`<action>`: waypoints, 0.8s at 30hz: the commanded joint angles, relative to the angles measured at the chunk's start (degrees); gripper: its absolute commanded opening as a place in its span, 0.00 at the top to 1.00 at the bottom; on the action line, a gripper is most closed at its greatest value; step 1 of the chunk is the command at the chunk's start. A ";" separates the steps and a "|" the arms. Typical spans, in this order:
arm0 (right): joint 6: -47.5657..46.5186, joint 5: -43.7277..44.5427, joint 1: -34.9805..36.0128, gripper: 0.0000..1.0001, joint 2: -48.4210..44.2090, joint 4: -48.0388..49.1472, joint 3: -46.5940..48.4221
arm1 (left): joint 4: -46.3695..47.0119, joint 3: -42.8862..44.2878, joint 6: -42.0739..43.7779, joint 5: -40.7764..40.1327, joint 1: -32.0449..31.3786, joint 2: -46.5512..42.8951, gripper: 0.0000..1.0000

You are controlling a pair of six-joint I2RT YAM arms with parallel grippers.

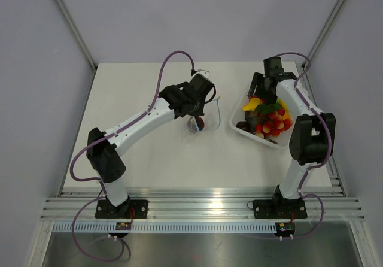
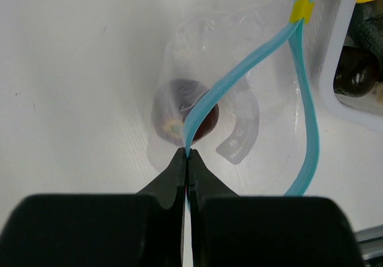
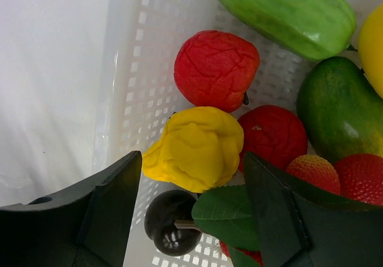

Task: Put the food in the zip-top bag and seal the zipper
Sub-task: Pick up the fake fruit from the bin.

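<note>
Left side first: the left gripper point(image 2: 187, 154) has its black jaws pressed together, clamped on the thin blue-teal zipper strip point(image 2: 239, 66) of the small clear floppy zip-top bag point(image 2: 239, 39). The bag lies on the white table point(image 1: 149, 159), just beside the tub, and its mouth gapes wide, the two zipper strands bowing apart and meeting at a yellow tab point(image 2: 303, 8). Inside the bag sits one dark maroon round toy fruit point(image 2: 179, 108), right by the pinched strand.

Over to the right: the right gripper point(image 3: 191, 156) hangs inside the clear rectangular tub with a perforated white floor point(image 3: 149, 51), jaws spread wide. Between them lies a lumpy yellow toy piece point(image 3: 194, 147) (whether either finger touches it, I cannot tell). Around it are a crinkled red toy fruit point(image 3: 215, 69) just above, a round red piece point(image 3: 272, 132) touching its right side, and a glossy dark plum with a stem point(image 3: 170, 222) below beside a green leaf point(image 3: 224, 216). Further out are a long pale green vegetable point(image 3: 281, 9), a dark green mango-shaped piece point(image 3: 338, 111) and dimpled red strawberries point(image 3: 314, 171).
</note>
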 commanded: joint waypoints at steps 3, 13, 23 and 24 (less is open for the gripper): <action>-1.76 1.47 0.06 0.27 0.61 -0.04 -0.53 | 2.48 0.34 0.02 0.69 0.00 -2.40 1.00; -1.41 0.77 0.06 0.35 2.72 0.58 -1.23 | 2.31 -0.10 -0.15 1.04 0.00 -3.01 1.00; -0.62 3.75 0.06 0.71 -2.97 0.49 -1.05 | 2.22 0.08 -0.15 1.75 -0.09 -2.93 1.00; -0.45 4.37 -0.02 0.72 -3.77 0.49 -1.14 | 2.31 0.16 -0.15 1.75 0.00 -2.84 1.00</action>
